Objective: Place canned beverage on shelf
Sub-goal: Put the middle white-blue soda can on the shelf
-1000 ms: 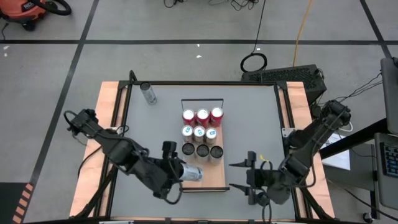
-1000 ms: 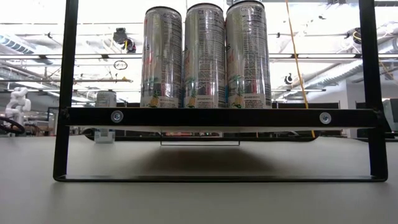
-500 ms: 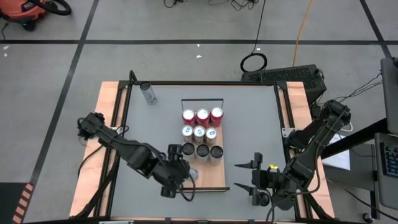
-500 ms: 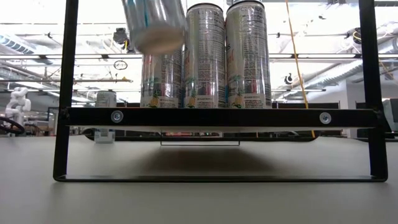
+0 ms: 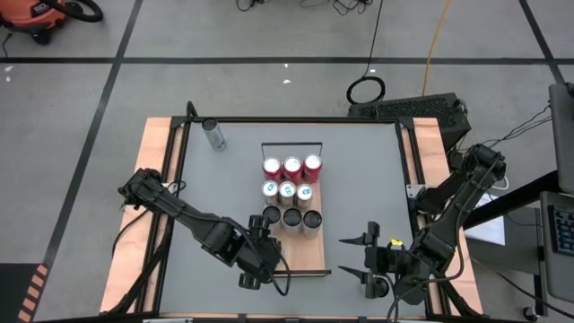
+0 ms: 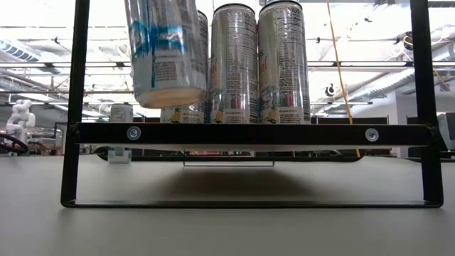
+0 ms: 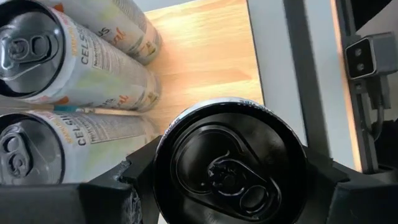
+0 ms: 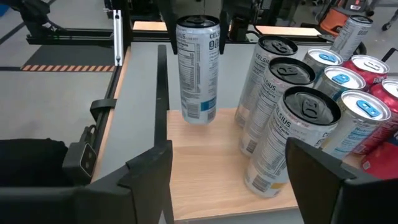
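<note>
The shelf (image 5: 305,256) is a light-wood board in the table's middle, with a black wire rail (image 5: 291,145) at its far end. On it stand three rows of cans: red (image 5: 291,168), blue-topped (image 5: 287,190) and dark-topped silver (image 5: 291,217). My left gripper (image 5: 260,254) is shut on a silver-and-blue can (image 8: 198,68) over the board's near left part. My right gripper (image 5: 363,257) is open and empty over the table, right of the shelf's near end. My left gripper pinches the can's top end (image 7: 180,134), just below the dark lid, between its two fingers (image 7: 140,177). The fingers come from above, pointing down, one on each side. The can hangs nearly upright, and its base (image 6: 169,98) is clear of the board.
A lone can (image 5: 213,135) stands on the grey table at the far left. The silver cans (image 7: 74,81) stand close to the far side of the held can. Bare wood (image 8: 211,180) lies under the held can. Pale wooden strips (image 5: 152,179) edge the table.
My left gripper has moved down over the shelf's near end. It has turned the can from tilted to nearly upright and brought it down toward the board. My right gripper has shifted slightly right.
</note>
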### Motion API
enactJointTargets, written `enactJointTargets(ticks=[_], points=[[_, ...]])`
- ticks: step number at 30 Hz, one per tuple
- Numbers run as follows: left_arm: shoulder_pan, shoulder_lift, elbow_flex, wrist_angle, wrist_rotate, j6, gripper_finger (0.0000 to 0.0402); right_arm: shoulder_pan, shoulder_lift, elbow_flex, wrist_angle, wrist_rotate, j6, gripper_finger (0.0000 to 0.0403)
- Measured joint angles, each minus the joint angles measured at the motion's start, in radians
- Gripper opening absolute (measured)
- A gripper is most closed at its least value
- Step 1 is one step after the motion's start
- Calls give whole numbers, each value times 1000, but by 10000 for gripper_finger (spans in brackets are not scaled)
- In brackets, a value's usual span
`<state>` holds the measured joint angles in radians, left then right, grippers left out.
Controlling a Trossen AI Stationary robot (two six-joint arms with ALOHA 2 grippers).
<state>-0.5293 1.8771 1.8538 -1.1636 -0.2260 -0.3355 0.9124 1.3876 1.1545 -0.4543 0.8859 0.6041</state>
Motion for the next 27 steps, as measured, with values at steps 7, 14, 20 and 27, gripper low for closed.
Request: enactJointTargets(ticks=[7, 14, 20, 27], points=[[4, 11, -1, -6, 24, 0, 247, 0, 0, 0, 0, 0, 5, 253], [13, 9, -1, 2, 24, -1, 247, 0, 0, 0, 0, 0, 0, 254], [16, 9, -18, -2, 35, -18, 247, 0, 0, 0, 0, 0, -2, 254], [16, 9, -18, 3, 35, -26, 247, 0, 0, 0, 0, -1, -2, 254]])
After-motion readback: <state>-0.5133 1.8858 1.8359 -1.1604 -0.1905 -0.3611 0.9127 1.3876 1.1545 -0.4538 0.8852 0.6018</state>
